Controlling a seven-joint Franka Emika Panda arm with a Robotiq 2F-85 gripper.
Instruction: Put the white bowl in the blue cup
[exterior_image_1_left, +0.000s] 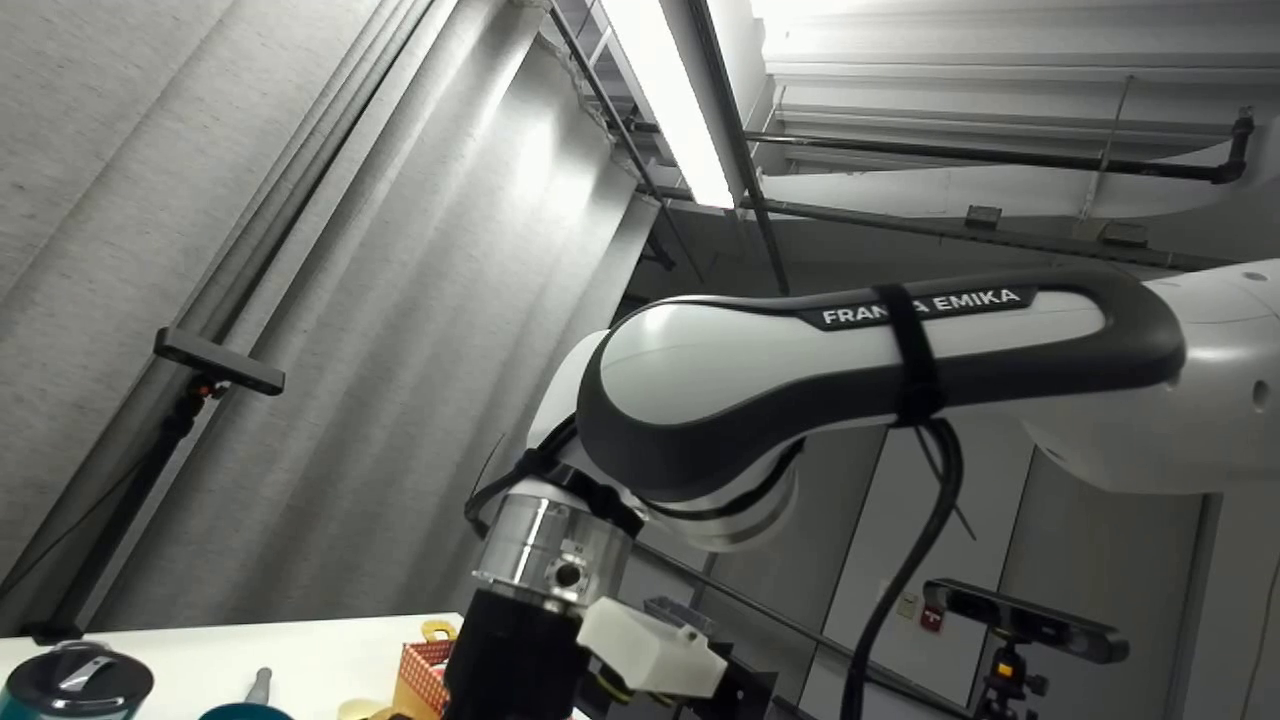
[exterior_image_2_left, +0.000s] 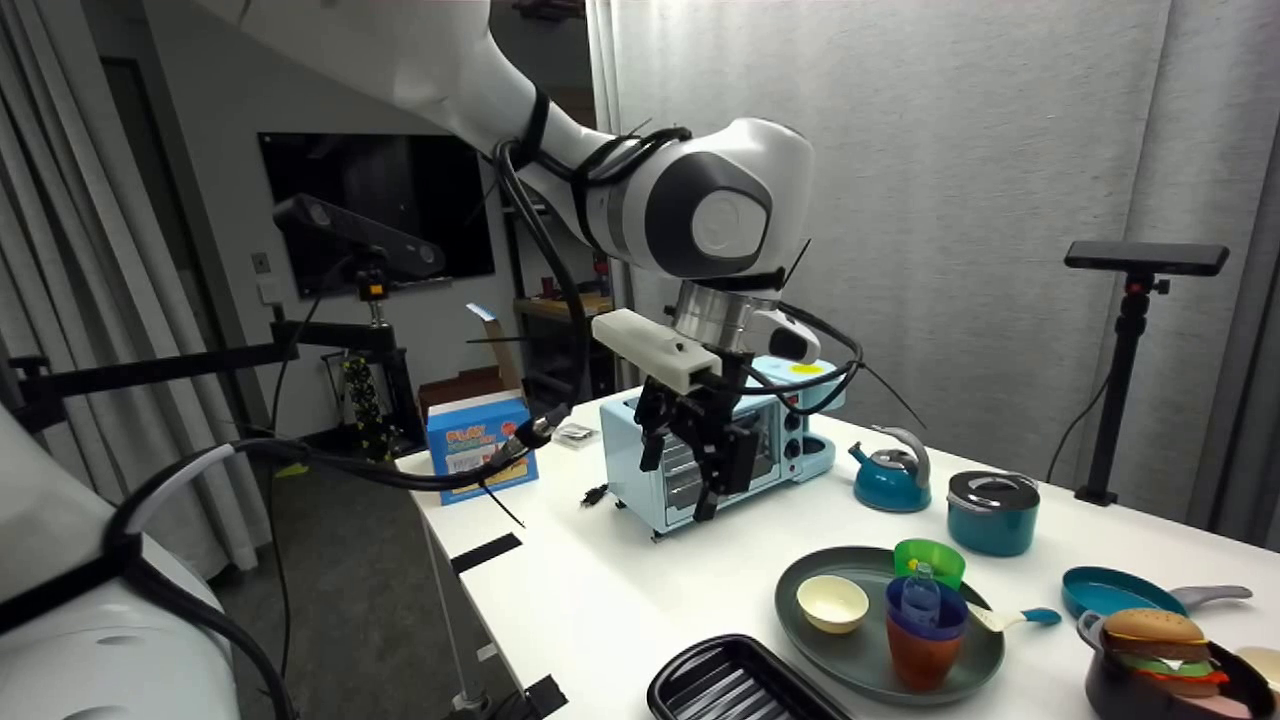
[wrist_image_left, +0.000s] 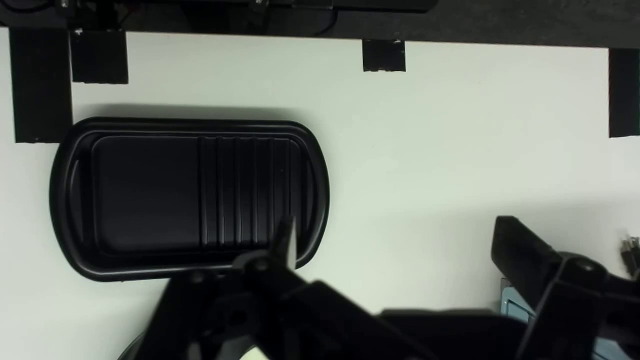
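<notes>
The white bowl (exterior_image_2_left: 833, 604) is small and cream-coloured. It sits upright on the left part of a dark round plate (exterior_image_2_left: 820, 655) in an exterior view. The blue cup (exterior_image_2_left: 945, 627) is nested in an orange cup on the same plate, right of the bowl, with a small clear bottle standing in it. My gripper (exterior_image_2_left: 680, 478) is open and empty, above the table in front of the toaster oven, left of and higher than the plate. In the wrist view the open gripper (wrist_image_left: 396, 225) has bare table between its fingers. A pale sliver, probably the bowl (wrist_image_left: 254, 354), shows at the bottom edge there.
A black ribbed tray (wrist_image_left: 190, 195) lies near the table edge. A light-blue toaster oven (exterior_image_2_left: 640, 470) stands behind the gripper. A green cup (exterior_image_2_left: 930, 560) and spatula (exterior_image_2_left: 1015, 618) are by the plate. A kettle (exterior_image_2_left: 890, 482), pot (exterior_image_2_left: 992, 520) and pan (exterior_image_2_left: 1115, 592) stand farther right.
</notes>
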